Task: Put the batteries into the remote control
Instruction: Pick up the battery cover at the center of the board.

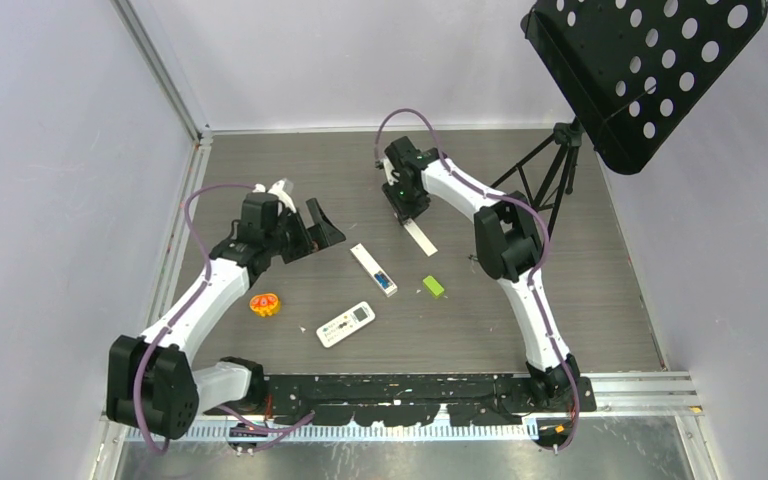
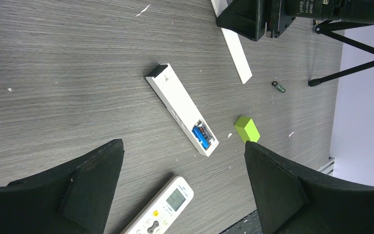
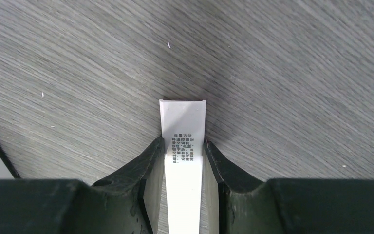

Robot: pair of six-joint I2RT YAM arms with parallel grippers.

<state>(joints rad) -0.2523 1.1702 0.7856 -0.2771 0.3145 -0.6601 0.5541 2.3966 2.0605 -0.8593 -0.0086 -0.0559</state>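
1. The right gripper (image 3: pixel 182 145) has its matte black fingers (image 3: pixel 148 175) pressed against both long edges of a flat white plastic battery cover (image 3: pixel 182 117). The cover lies on the grey wood-grain table (image 3: pixel 297 73), its square end poking out past the fingertips.
2. Between those fingertips the cover carries a block of small black Chinese print, too fine to read through.
3. The left gripper (image 1: pixel 308 235) hangs above the table with its jaws spread wide, gripping nothing.
4. Ahead of it, framed between its fingers, lies a slim white rectangular remote control (image 2: pixel 177 105), back up. Its battery bay is open at the nearer end, and a blue battery (image 2: pixel 199 137) is seated inside.
5. A dark battery (image 2: pixel 278 87), a tiny cylinder, lies loose on the table near the right gripper, beyond a bright green block (image 2: pixel 247 129).
6. Close under the left gripper lies a second remote (image 2: pixel 163 209), white and rounded, with a small grey display. Its button lettering is illegible.
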